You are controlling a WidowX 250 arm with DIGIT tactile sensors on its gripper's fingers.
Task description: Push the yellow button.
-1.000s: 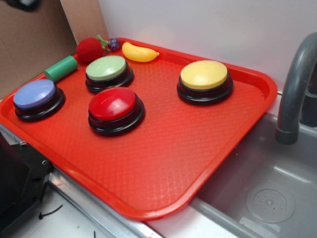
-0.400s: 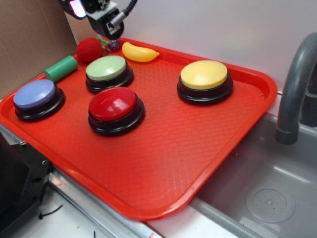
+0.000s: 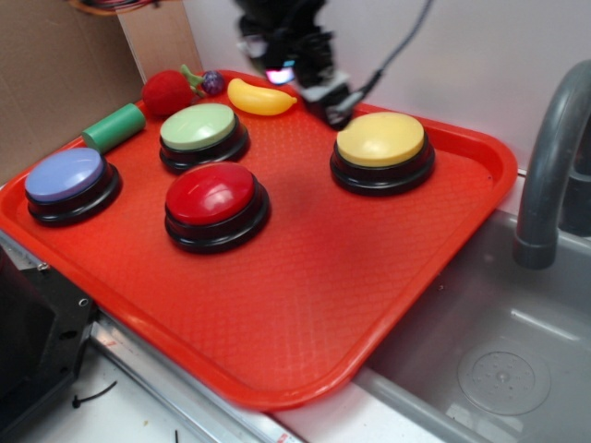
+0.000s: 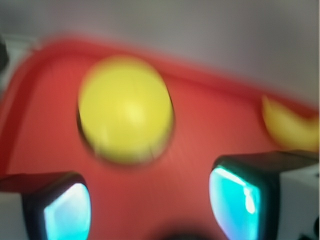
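- The gripper (image 3: 334, 109) is above the tray (image 3: 305, 305), just beside the yellow button (image 3: 380, 138), not touching it.
- Its fingers (image 4: 235, 200) are spread apart and hold nothing.

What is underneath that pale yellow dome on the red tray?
The pale yellow domed button sits on its black round base, resting on the red plastic tray. Whatever is beneath that base is covered.

The gripper (image 3: 319, 88) is motion-blurred at upper centre. In the wrist view everything smears, and the toy banana (image 4: 290, 125) is cut off at the right edge.
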